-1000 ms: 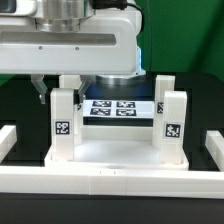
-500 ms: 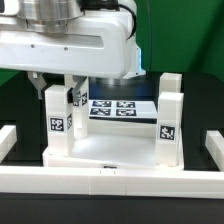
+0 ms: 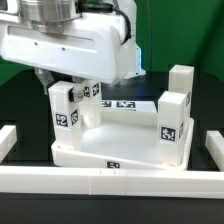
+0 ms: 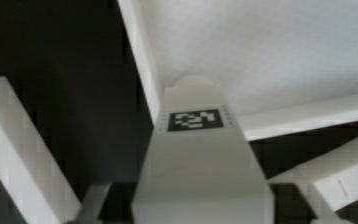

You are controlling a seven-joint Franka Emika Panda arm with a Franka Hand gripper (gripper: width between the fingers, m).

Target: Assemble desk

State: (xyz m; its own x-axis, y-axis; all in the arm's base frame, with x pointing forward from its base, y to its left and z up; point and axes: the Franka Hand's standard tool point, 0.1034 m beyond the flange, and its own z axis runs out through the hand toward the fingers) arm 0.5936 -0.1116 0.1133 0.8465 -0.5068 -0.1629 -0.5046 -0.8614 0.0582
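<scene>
Desk panel [image 3: 110,150] sits skewed to the table's front rail [image 3: 110,180], legs pointing up; fingers [image 4: 179,205] clamp one leg [image 4: 197,150], partway open.

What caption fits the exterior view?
Robot gripper grips a leg of the upturned white desk.

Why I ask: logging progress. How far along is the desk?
Done, by the exterior view's sides: the far-left leg, near-right leg and far-right leg stand upright at corners of the panel. In hand: the fourth leg, near left, sits between the jaws, which look closed on it. Left: finish seating it and release.
</scene>
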